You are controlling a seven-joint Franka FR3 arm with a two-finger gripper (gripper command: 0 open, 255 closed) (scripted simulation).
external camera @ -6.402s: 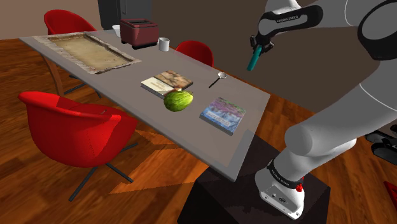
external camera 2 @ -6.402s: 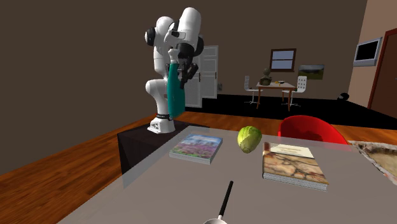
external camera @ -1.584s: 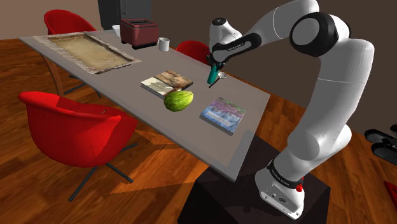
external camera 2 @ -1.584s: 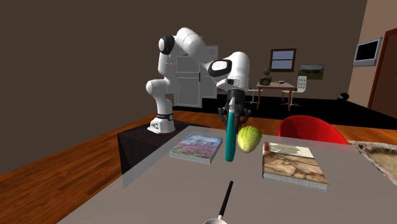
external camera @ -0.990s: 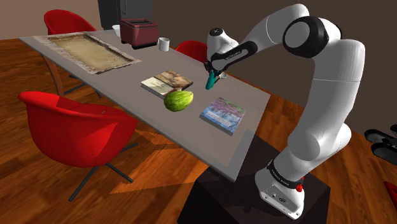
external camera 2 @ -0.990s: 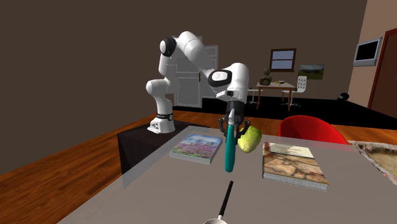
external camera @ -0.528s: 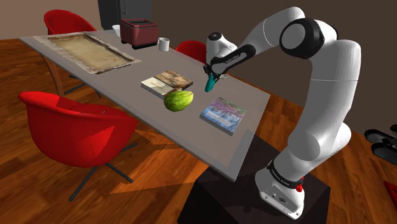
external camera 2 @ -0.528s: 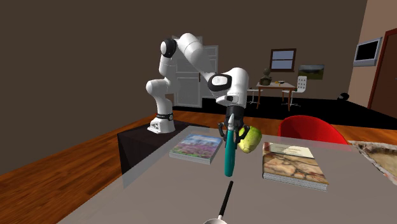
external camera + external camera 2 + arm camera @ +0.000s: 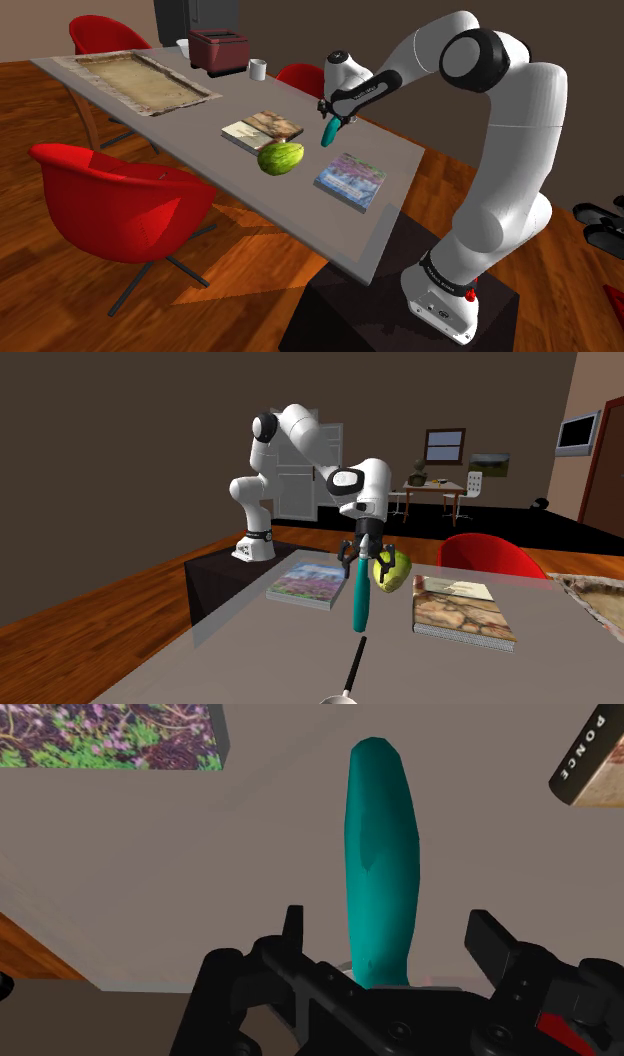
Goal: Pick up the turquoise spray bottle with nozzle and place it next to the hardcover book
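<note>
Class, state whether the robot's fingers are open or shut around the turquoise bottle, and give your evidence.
Open. In the wrist view the fingers stand well apart, either side of the turquoise bottle, neither touching it.

The spray bottle (image 9: 380,874) is smooth with a faint gloss. The grey desk (image 9: 190,125) looks matt and even, and the floor (image 9: 250,270) is polished wood.

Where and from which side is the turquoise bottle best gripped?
Probably its upper end, from straight above. The bottle stands roughly upright, tall and slim, and it is narrow enough for the open hand, whose fingers flank its top.
</note>
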